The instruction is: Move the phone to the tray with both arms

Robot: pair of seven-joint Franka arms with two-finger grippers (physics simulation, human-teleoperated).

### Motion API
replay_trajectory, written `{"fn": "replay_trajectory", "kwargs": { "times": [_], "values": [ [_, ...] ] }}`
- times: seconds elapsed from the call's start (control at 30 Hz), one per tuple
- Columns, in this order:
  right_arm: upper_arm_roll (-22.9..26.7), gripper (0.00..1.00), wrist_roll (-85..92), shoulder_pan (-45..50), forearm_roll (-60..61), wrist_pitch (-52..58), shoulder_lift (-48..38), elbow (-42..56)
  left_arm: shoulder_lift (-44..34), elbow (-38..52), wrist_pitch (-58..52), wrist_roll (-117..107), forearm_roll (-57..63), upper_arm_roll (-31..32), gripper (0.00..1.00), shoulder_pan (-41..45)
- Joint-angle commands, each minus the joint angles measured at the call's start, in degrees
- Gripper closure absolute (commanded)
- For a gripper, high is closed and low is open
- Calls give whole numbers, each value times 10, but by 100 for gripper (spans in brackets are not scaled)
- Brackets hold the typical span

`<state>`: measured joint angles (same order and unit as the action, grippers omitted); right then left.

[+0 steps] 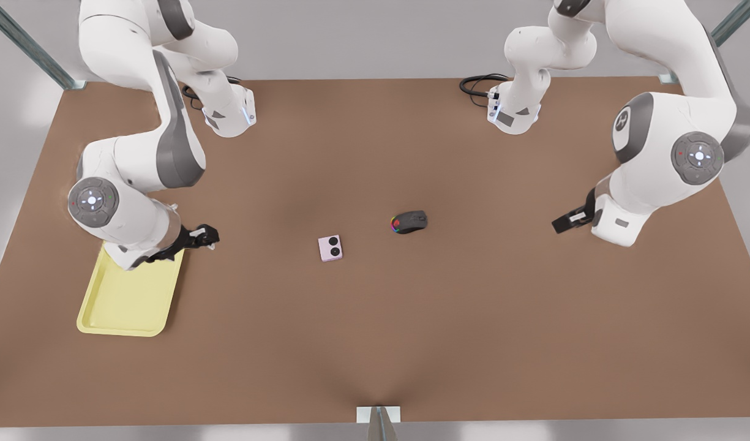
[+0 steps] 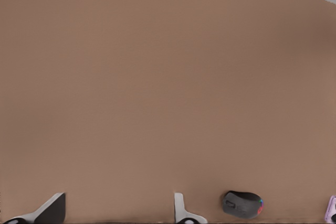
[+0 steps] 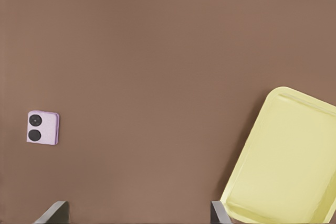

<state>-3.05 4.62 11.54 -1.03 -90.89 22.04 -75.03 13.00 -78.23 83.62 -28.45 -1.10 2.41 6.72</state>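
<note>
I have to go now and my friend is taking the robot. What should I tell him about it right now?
Right gripper: open, empty, hovering by the tray's far corner.
Left gripper: open, empty, waiting at the front view's right, beyond the mouse.
Phone: flat on the table mid-scene, untouched, the mouse close beside it.
Tray: at the front view's left, nothing in it.
Done: nothing yet.
Left: pick up the phone, bring it over and set it in the tray.
</note>
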Motion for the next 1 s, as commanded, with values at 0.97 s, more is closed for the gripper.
{"fn": "replay_trajectory", "kwargs": {
  "times": [0.97],
  "values": [
    [-5,0,-94,179,61,-407,158,-218,33,6,-62,302,-29,-2,0,0]
  ]
}}
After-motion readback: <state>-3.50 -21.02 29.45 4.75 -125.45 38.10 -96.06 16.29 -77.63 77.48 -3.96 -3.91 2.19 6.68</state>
